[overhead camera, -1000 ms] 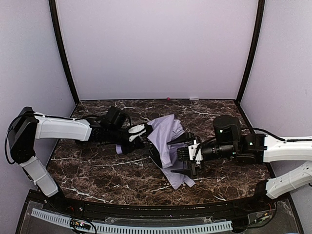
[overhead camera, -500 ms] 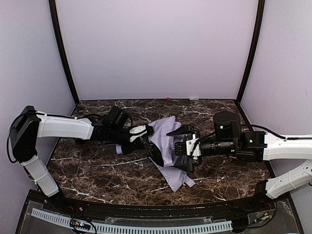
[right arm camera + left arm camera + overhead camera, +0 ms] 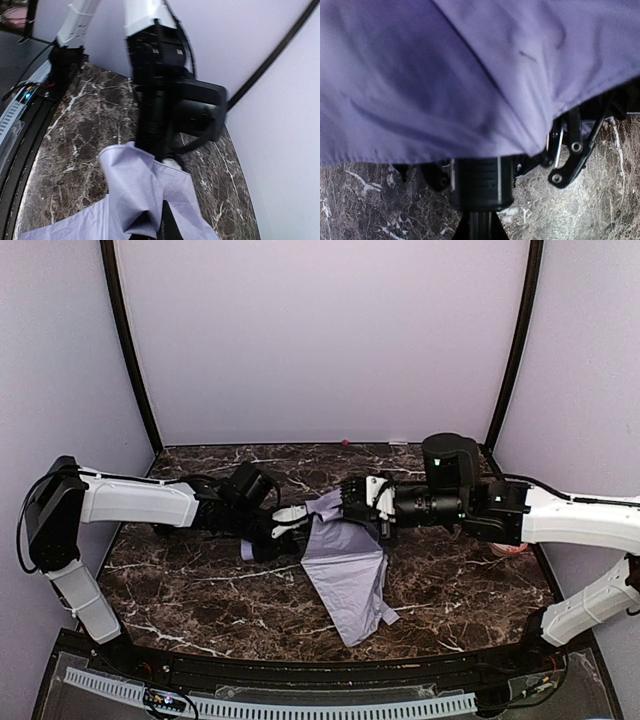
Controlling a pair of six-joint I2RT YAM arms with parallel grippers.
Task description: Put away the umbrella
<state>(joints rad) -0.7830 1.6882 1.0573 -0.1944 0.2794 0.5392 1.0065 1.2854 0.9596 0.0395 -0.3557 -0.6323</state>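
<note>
White shells cover the long links of the left arm (image 3: 130, 502) and right arm (image 3: 580, 525); joints and motor housings are black and rounded. Thin black cables run along both. The left gripper (image 3: 298, 520) shows black fingers (image 3: 290, 512), as does the right gripper (image 3: 342, 505).

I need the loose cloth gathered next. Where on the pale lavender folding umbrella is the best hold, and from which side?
Probably the free near tip of the pale lavender folding umbrella, approached from the right arm's side. Its fabric lies spread flat and tapers to that tip, while the top is bunched between the left gripper and right gripper.
</note>
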